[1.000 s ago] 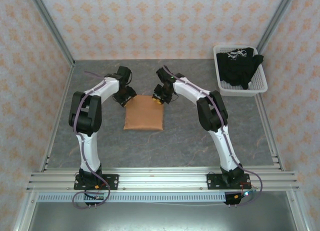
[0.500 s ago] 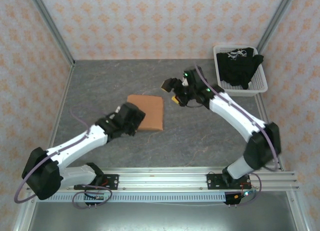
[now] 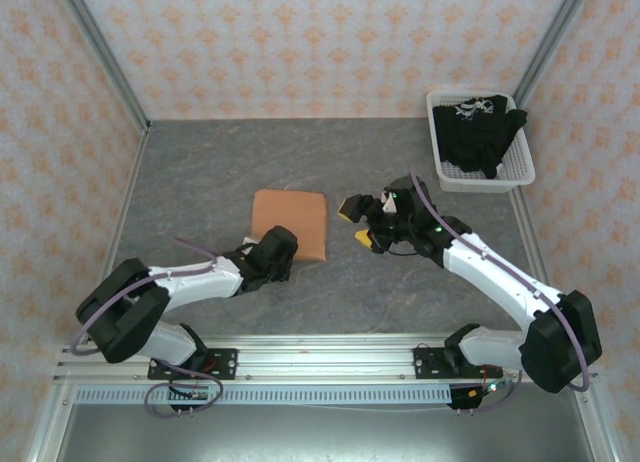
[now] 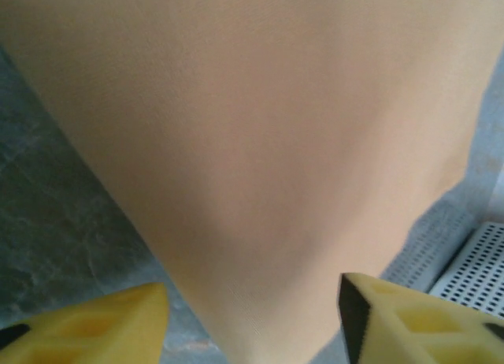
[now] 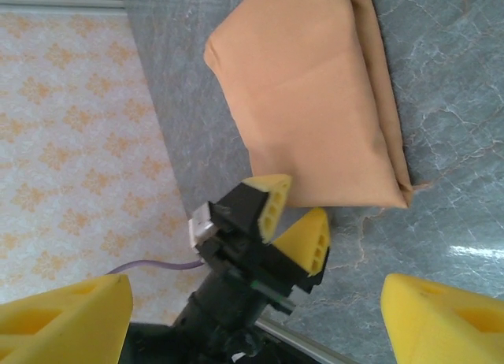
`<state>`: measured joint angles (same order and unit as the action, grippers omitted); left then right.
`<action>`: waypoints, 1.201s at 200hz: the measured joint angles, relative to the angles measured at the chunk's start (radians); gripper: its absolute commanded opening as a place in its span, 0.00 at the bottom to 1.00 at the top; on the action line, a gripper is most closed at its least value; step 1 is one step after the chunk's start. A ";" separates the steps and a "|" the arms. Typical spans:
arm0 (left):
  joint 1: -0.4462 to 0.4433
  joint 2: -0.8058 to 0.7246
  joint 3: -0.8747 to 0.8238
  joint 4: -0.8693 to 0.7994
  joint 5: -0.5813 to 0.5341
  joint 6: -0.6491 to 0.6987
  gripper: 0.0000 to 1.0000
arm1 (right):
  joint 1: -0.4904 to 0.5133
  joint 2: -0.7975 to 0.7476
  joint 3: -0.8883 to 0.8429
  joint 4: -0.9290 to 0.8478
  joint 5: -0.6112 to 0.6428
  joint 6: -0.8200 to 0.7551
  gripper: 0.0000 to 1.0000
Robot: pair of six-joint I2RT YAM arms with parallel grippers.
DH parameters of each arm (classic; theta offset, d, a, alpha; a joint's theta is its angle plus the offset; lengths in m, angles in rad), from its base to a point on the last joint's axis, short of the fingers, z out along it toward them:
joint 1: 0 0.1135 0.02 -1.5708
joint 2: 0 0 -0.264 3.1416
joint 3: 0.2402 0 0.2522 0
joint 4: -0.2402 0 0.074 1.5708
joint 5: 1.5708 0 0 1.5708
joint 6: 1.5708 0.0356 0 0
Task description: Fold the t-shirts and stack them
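The orange t-shirt [image 3: 290, 225] lay flat on the grey desk [image 3: 200, 172], folded into a neat rectangle with a plain orange face turned up. Along one side its stacked layers showed as thin edges. Far off to its right and further back, the black t-shirt [image 3: 482, 134] sat crumpled in a white mesh basket [image 3: 522, 174], one part spilling over the rim. Its white print was too small and rumpled to read.

The left claw [image 5: 291, 220] sat at the orange shirt's near left corner, its yellow fingers apart and not closed on the cloth. From above, its own wrist hid those fingers. Seen up close from that wrist, the shirt was a soft blur, so I could not tell whether a finger touched it.

The right claw [image 3: 357, 224] hung just right of the orange shirt, spread wide with nothing in it.
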<state>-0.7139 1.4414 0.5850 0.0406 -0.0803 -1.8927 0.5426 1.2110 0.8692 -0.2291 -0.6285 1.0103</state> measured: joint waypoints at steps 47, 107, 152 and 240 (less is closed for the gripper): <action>0.013 0.111 -0.004 0.102 -0.003 -0.056 0.13 | 0.000 -0.002 0.000 0.003 0.005 0.008 0.82; 0.278 0.137 0.047 0.119 0.062 0.054 0.00 | 0.000 -0.002 0.000 -0.010 0.032 0.007 0.82; 0.631 0.218 0.215 0.035 0.190 0.284 0.00 | 0.000 -0.002 0.000 -0.036 0.056 -0.004 0.82; 0.971 0.749 0.916 -0.140 0.421 0.660 0.00 | -0.012 -0.002 0.028 -0.064 0.098 -0.016 0.82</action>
<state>0.2569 2.1906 1.5009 -0.0994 0.3408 -1.2324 0.5308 1.2087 0.8974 -0.2932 -0.5301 0.9943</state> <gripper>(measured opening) 0.049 0.816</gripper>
